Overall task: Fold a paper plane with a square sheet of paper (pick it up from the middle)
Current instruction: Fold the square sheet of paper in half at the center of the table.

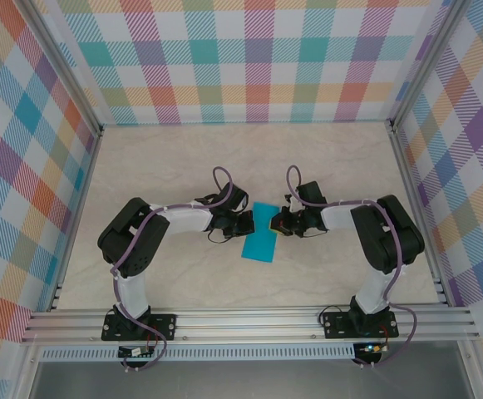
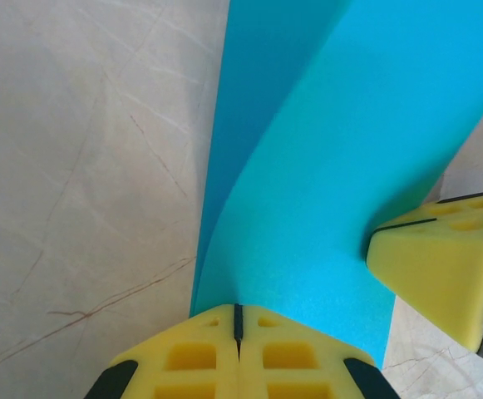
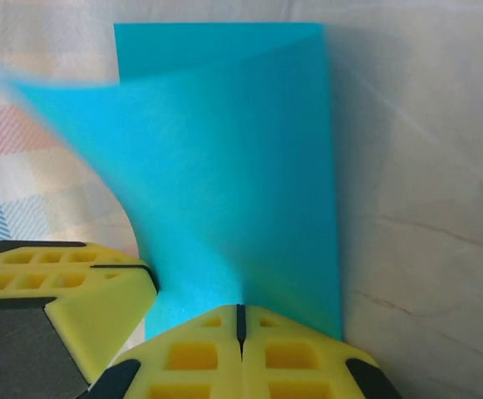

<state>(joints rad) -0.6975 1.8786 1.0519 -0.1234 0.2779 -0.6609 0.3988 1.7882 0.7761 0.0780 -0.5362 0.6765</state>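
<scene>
Your left claw (image 2: 237, 324) at 9 o'clock and right claw (image 3: 239, 320) at 3 pinch the matte, curling square sheet of paper (image 1: 259, 235).

Teal-blue paper (image 1: 260, 238), pastel plaid walls (image 1: 258, 58)

One teal-blue sheet of paper (image 1: 259, 241) is counted near the middle of the single worktop (image 1: 224, 158). Two arms are counted, the left arm (image 1: 137, 237) and the right arm (image 1: 386, 233). Two pincers are counted, the left pincer (image 1: 249, 224) and the right pincer (image 1: 279, 223), with four yellow fingers (image 2: 291, 357) between them.
</scene>
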